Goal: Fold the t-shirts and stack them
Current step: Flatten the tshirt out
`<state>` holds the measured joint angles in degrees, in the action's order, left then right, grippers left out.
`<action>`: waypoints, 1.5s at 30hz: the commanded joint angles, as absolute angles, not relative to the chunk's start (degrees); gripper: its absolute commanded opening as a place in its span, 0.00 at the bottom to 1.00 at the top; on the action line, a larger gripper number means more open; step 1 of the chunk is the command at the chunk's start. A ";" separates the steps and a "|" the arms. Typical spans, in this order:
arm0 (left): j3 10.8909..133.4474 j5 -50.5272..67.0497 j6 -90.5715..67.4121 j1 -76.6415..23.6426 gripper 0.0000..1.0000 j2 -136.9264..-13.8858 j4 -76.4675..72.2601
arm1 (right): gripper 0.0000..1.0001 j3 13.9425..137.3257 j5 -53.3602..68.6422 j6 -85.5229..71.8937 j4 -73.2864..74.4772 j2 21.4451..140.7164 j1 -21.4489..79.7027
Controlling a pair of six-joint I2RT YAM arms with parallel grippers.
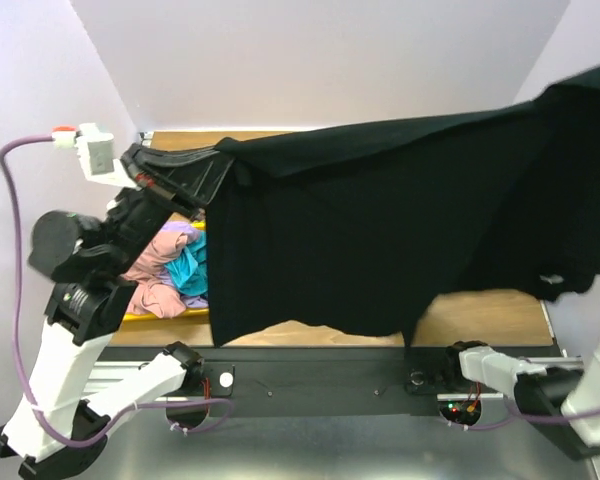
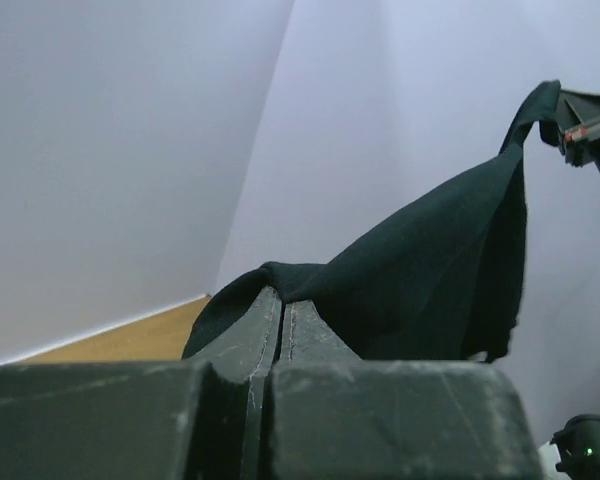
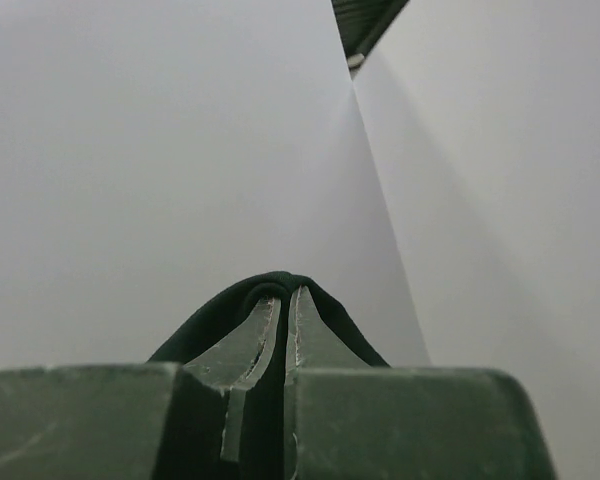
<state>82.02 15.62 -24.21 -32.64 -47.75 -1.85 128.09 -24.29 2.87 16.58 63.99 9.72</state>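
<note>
Black t-shirt (image 1: 380, 230) hangs stretched wide above the table (image 1: 500, 315). Risk: the loose lower hem may bunch on the table when lowered, giving a crooked fold. It could also snag the pink, teal and lavender tees (image 1: 175, 270) in the yellow bin (image 1: 145, 316) at the table's left end. A thin pinch could slip. Left gripper (image 2: 283, 300) is clamped on one top edge and right gripper (image 3: 285, 295) on the other, with the cloth draping below both.
</note>
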 commanded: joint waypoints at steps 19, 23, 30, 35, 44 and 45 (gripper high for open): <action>86.70 13.07 -33.75 -18.03 0.00 -115.78 -14.60 | 0.01 115.48 -33.48 6.86 2.99 118.80 6.24; 95.52 16.09 -33.32 -15.47 0.00 -124.18 -14.41 | 0.01 120.40 -34.98 6.94 2.99 131.01 6.24; 106.77 11.16 -30.06 -14.06 0.00 -131.30 -11.17 | 0.00 123.22 -34.01 5.63 2.81 135.79 6.33; 113.20 13.01 -29.79 -13.18 0.00 -135.52 -8.88 | 0.00 120.33 -34.89 4.92 2.81 133.34 6.33; 112.67 13.54 -28.92 -12.83 0.00 -133.86 -8.09 | 0.00 104.79 -30.59 2.46 2.90 118.85 6.33; 112.76 13.54 -28.92 -12.83 0.00 -133.86 -8.00 | 0.00 103.55 -30.59 2.20 2.81 117.78 6.33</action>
<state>111.37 13.10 -30.41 -13.34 -136.16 -6.74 106.10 -31.88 4.38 6.70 125.64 6.42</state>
